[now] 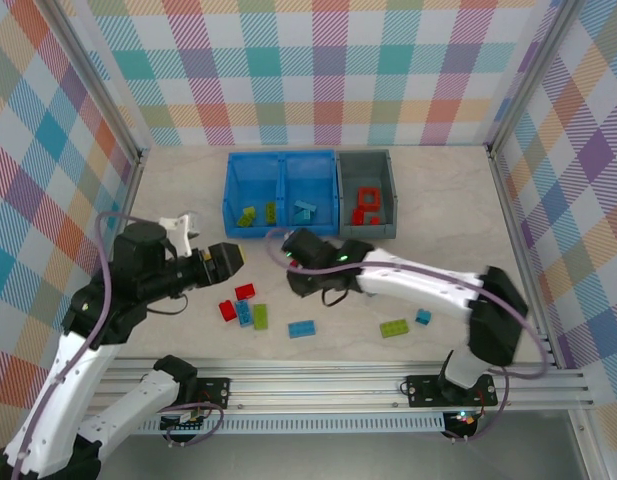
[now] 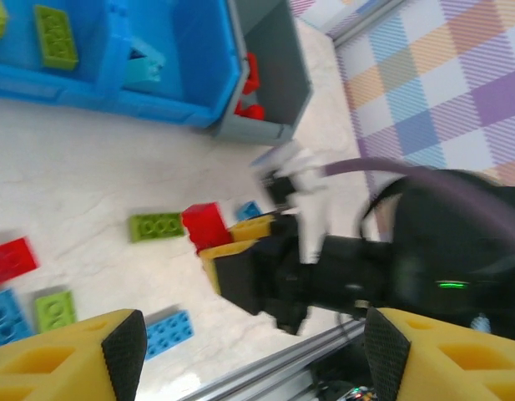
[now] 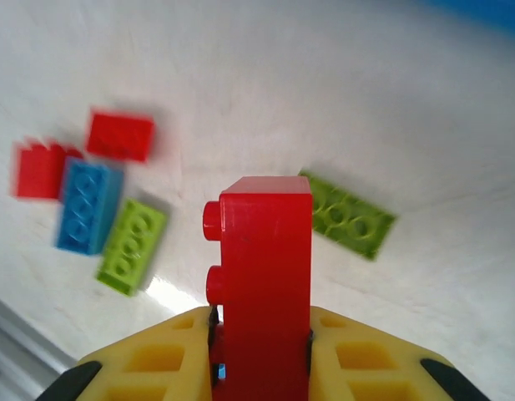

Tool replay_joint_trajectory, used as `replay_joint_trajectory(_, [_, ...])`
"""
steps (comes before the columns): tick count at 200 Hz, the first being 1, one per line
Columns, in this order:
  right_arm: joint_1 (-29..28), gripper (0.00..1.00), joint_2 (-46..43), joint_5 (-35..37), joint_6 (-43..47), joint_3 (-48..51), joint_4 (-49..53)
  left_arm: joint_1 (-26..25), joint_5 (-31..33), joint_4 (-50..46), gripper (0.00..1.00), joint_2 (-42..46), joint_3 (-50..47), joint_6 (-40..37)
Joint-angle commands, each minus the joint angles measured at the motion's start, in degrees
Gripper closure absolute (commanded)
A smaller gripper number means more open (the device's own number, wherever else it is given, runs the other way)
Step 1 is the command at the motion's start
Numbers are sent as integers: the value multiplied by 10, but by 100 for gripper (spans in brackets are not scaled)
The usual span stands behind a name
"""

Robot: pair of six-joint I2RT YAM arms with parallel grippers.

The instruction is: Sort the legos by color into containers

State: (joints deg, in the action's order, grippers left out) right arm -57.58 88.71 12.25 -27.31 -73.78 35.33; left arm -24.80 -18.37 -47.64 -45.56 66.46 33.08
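Observation:
My right gripper (image 3: 261, 338) is shut on a red lego (image 3: 263, 251), held upright above the table. The left wrist view shows that same red lego (image 2: 205, 225) in the right gripper's yellow fingers (image 2: 240, 251). My left gripper (image 2: 253, 359) stands wide open with nothing in it, left of the right gripper (image 1: 291, 262) in the top view. Loose legos lie near the front: red (image 1: 245, 291), blue (image 1: 302, 328), green (image 1: 394, 327). The blue bin (image 1: 281, 166) holds green and light blue legos. Red ones sit in the grey bin (image 1: 366, 165).
A cluster of red, blue and green bricks (image 1: 243, 311) lies just in front of my left gripper (image 1: 228, 260). A small blue brick (image 1: 423, 316) sits at the right. The metal rail (image 1: 318, 385) runs along the near edge. Checked walls enclose the table.

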Motion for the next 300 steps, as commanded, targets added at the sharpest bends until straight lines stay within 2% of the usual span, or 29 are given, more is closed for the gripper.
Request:
replay_joint_trajectory(1, [91, 74, -65, -14, 14, 22, 31, -21, -36, 112, 29, -51, 28, 30])
replay_joint_trajectory(24, [203, 74, -66, -65, 34, 17, 22, -113, 29, 146, 30, -142, 75, 11])
replay_joint_trajectory(53, [306, 74, 26, -134, 64, -41, -4, -242, 189, 139, 33, -269, 154, -23])
replay_joint_trajectory(85, [366, 74, 150, -194, 85, -136, -9, -342, 322, 179, 34, -369, 194, -58])
replay_joint_trajectory(120, [386, 74, 258, -228, 102, -240, 12, -421, 432, 163, 35, -466, 263, -102])
replay_joint_trajectory(135, [390, 74, 295, -231, 98, -279, 25, -433, 451, 166, 35, -483, 266, -102])
replay_joint_trajectory(182, [394, 72, 376, -223, 88, -355, 60, -435, 446, 170, 36, -472, 241, -98])
replay_joint_trajectory(199, [394, 69, 384, -221, 87, -364, 61, -436, 447, 169, 35, -459, 227, -95])
replay_joint_trajectory(208, [394, 63, 385, -219, 87, -366, 64, -436, 448, 166, 36, -453, 222, -94])
replay_joint_trajectory(243, [393, 54, 349, -216, 88, -363, 64, -436, 448, 160, 35, -435, 203, -86])
replay_joint_trajectory(300, [390, 58, 230, -184, 93, -366, 86, -436, 453, 141, 35, -417, 188, -78])
